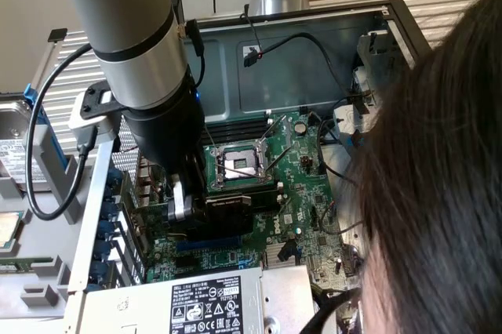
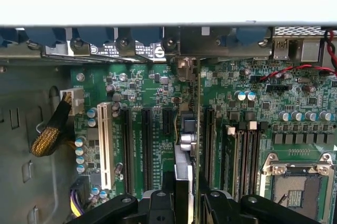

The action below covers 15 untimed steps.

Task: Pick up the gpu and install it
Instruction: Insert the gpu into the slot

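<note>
Low in the frame's centre, our gripper (image 2: pixel 184 203) has its fingers clamped on the gpu (image 2: pixel 185 145), edge-on over the motherboard (image 2: pixel 158 84), so we judge it should descend square into the slot (image 2: pixel 179 121)

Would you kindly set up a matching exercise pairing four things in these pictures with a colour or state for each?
Things:
1. gpu
2. CPU socket
3. PCI slot
4. braided cable

Descriptions:
A. white, empty
B. held edge-on in the tool, above the motherboard
C. gold-coloured, beside the board's edge
D. silver frame, no chip cooler on it

Pairs: 1-B, 2-D, 3-A, 4-C
</note>
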Each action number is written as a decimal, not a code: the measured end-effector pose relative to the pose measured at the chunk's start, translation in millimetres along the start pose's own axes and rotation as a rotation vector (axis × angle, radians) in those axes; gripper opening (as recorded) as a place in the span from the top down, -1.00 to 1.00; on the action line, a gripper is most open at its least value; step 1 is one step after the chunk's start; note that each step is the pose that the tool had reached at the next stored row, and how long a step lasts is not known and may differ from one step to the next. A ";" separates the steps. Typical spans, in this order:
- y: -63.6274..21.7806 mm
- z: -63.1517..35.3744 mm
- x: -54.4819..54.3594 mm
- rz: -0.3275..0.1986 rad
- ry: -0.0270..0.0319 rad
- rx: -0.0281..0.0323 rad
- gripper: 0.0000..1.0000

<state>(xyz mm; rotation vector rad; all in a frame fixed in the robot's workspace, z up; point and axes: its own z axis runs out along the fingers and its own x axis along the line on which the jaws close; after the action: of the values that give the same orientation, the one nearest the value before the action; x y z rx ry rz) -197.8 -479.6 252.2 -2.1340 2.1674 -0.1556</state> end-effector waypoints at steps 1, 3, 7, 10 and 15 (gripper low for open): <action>0.0 0.0 0.0 0.002 0.0003 -0.0001 0.47; -0.4 0.1 0.1 0.008 0.0000 -0.0002 0.47; -0.6 0.2 0.0 0.017 -0.0010 -0.0002 0.47; -0.7 0.3 0.0 0.024 -0.0008 -0.0001 0.47; -0.7 0.3 0.1 0.036 0.0005 -0.0001 0.47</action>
<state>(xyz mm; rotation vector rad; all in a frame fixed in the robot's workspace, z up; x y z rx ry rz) -197.1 -479.7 251.9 -2.0936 2.2047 -0.1533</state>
